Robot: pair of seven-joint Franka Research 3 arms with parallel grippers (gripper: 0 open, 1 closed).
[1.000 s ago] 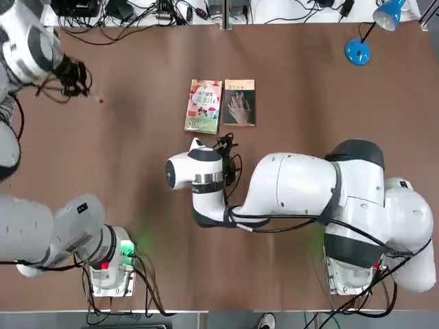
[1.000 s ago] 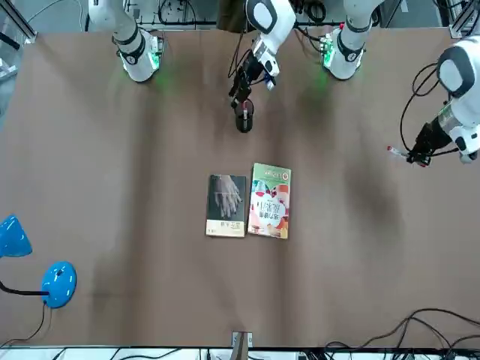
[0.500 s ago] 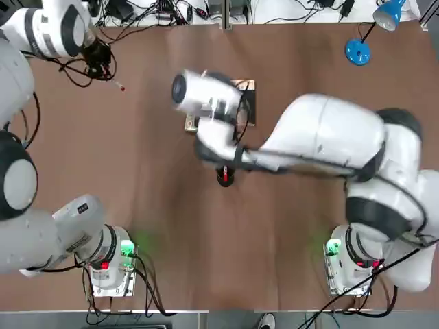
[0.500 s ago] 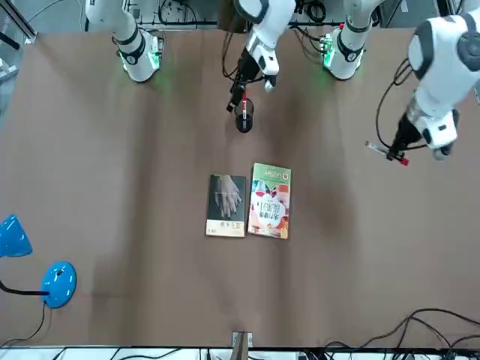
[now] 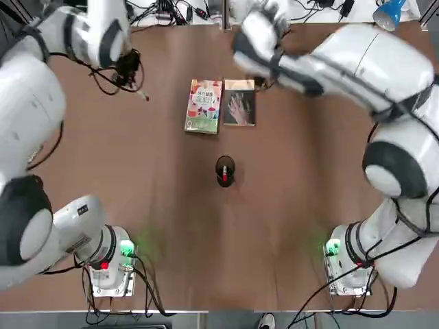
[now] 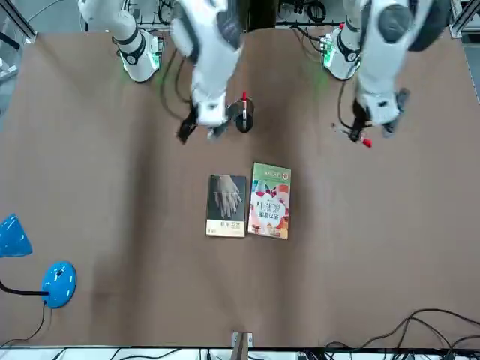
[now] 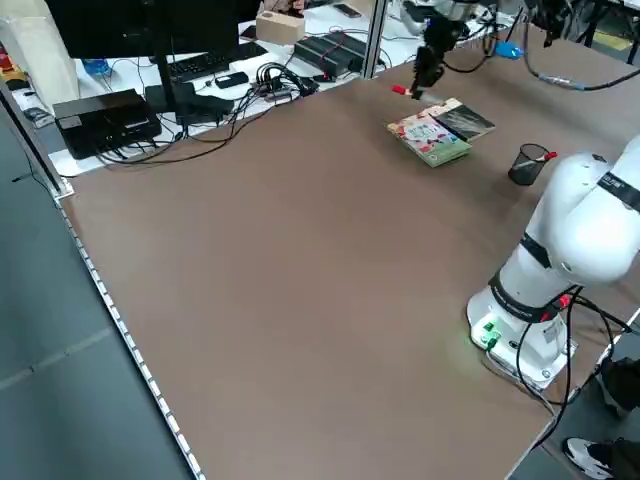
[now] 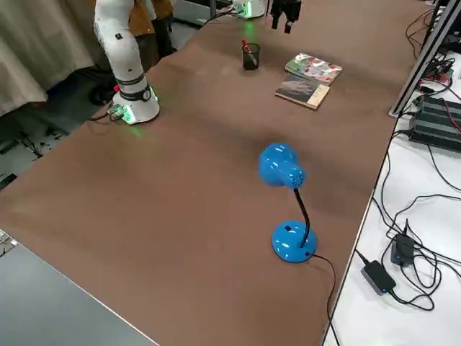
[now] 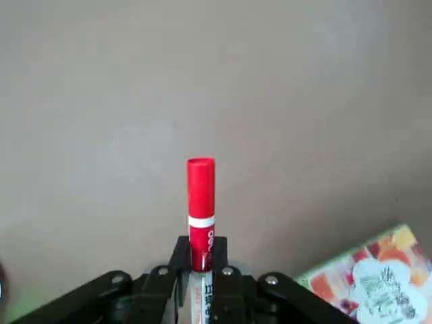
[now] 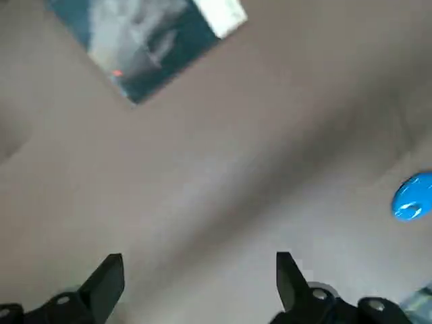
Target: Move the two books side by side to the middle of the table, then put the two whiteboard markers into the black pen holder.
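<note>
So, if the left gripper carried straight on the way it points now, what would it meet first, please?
Probably bare brown tabletop: the left gripper, shut on a white, red-capped whiteboard marker, points at open table beside the colourful orange-red book. Depth is unclear.

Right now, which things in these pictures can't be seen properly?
- Round black pen holder: its inside is too small in the top view; only a red marker end shows.
- Right gripper: blurred in the front view.
- White marker in the left gripper: its lower part is hidden between the fingers.

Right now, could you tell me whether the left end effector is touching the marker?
Touching: the left wrist view shows the left end effector clamped on the whiteboard marker.
</note>
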